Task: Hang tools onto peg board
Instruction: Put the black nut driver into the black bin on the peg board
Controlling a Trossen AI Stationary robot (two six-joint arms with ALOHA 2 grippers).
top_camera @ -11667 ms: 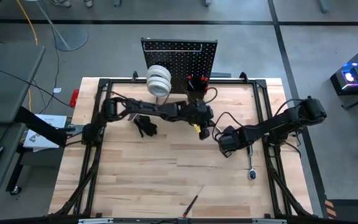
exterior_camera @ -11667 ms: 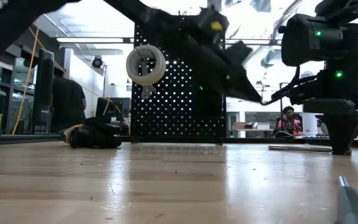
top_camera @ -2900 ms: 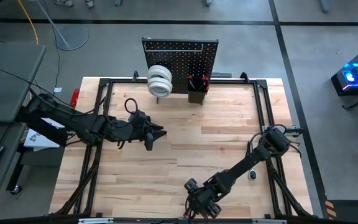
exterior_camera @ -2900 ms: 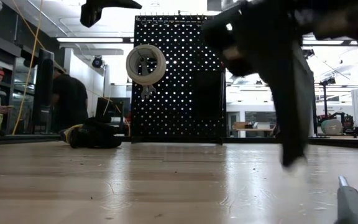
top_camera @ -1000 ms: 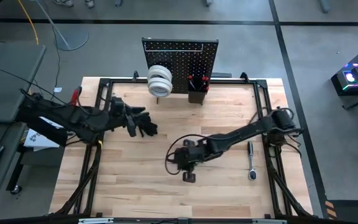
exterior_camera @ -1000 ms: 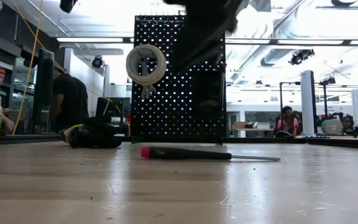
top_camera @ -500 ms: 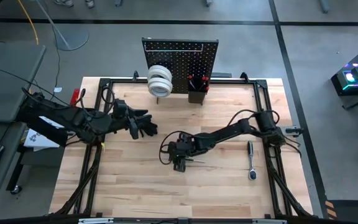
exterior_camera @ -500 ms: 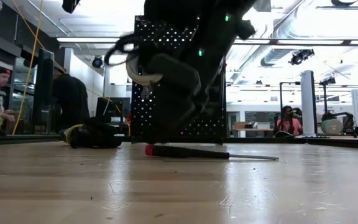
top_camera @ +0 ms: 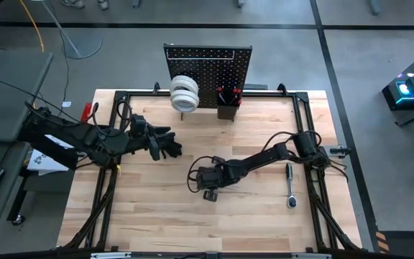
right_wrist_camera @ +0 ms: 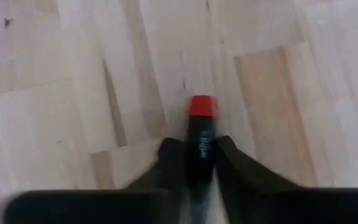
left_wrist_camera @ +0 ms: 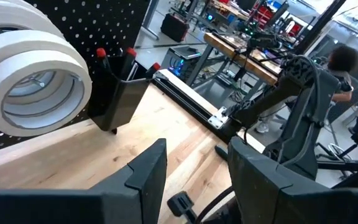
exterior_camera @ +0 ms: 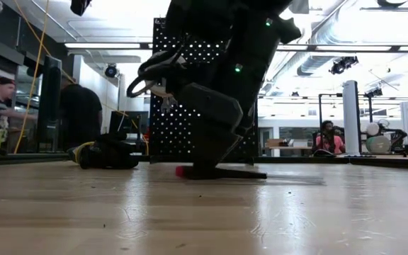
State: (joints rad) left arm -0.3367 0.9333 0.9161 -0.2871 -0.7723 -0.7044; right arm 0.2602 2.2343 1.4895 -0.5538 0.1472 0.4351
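A screwdriver with a dark handle and a red cap lies on the wooden table near its middle. My right gripper stands over it, closing on the handle. The peg board stands upright at the far edge, with white tape rolls hanging on it. Its black bin holds red-capped screwdrivers. A silver ratchet lies at the right. My left gripper hangs open and empty above the table's far left. My right gripper is closing on the screwdriver's dark handle with its two fingers, a little behind the red cap. The fingers come from above, pointing steeply down, one on each long side of the handle. The screwdriver lies on the table.
A dark bundle with a bit of yellow lies on the table at the far left, below my left arm. A black frame runs around the table. People stand and sit in the room beyond.
My right gripper has come down and to the left, tipping steeper, onto the screwdriver's handle. The screwdriver, which lay free a second ago, has moved from the table's near edge to its middle and turned. My left arm has risen and moved from the table's middle over to the left side.
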